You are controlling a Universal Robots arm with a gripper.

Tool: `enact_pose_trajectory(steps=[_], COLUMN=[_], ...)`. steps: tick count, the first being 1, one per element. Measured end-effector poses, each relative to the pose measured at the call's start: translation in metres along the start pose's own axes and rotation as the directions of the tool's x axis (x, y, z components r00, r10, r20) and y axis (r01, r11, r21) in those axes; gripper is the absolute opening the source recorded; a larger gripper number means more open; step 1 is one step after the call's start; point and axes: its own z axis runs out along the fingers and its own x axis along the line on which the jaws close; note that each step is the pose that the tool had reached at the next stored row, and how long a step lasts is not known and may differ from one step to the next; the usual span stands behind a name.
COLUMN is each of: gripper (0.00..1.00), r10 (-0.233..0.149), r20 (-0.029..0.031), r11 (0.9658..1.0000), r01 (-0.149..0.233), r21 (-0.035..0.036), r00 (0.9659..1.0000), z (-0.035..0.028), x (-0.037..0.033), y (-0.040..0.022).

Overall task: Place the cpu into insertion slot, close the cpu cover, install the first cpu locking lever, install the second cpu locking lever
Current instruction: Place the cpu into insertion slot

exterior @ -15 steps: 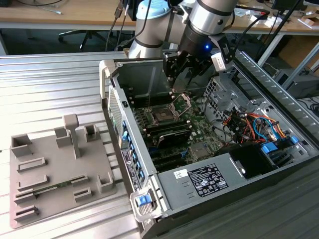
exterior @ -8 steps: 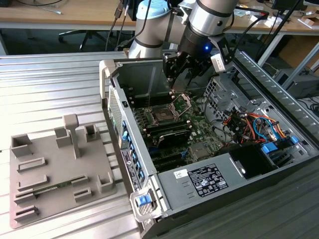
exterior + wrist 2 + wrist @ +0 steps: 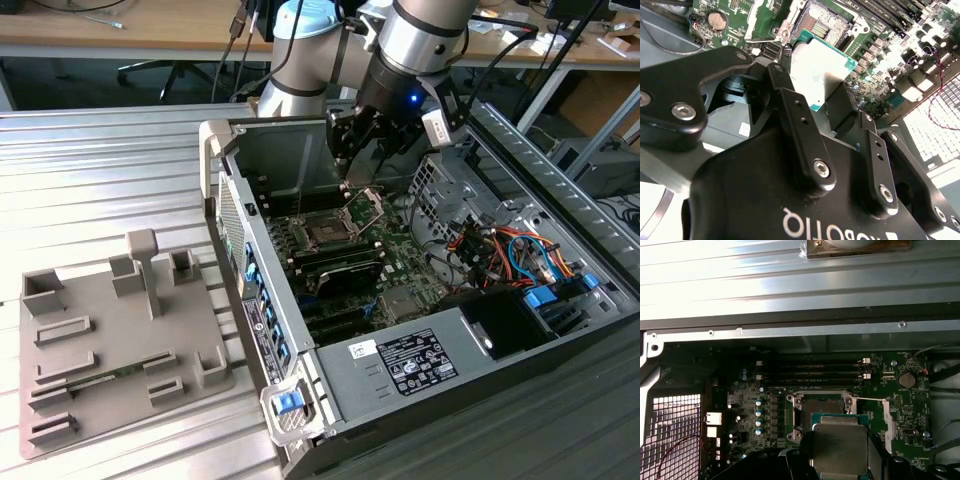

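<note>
My gripper (image 3: 358, 168) hangs inside the open computer case, shut on the cpu (image 3: 817, 75), a flat square chip with a silvery face and green rim. In both wrist views the black fingers (image 3: 790, 112) clamp the chip's two sides. The cpu (image 3: 840, 442) hovers just short of the insertion slot (image 3: 822, 402), a dark square socket with a metal rim on the green board. The same insertion slot (image 3: 822, 22) lies open with bare contacts. The cpu cover (image 3: 367, 205) stands tilted up beside the insertion slot (image 3: 325, 232). A thin lever rod (image 3: 867, 399) lies along the socket's edge.
Long black memory slots (image 3: 810, 374) run beside the socket, and a coin battery (image 3: 907, 380) sits on the board. The case wall (image 3: 285, 150) rises behind the gripper. Cables and drive bays (image 3: 500, 250) crowd the exterior view's right. A grey fixture tray (image 3: 110, 340) lies outside the case.
</note>
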Motion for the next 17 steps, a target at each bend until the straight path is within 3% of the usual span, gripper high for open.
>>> enact_pose_trajectory(steps=[17], gripper=[0.53], r10=[0.000], r20=[0.0000], r11=[1.0000], r01=[0.000], r21=[0.0000], r00=[1.0000], z=[0.0047], x=[-0.0001], y=[-0.0004])
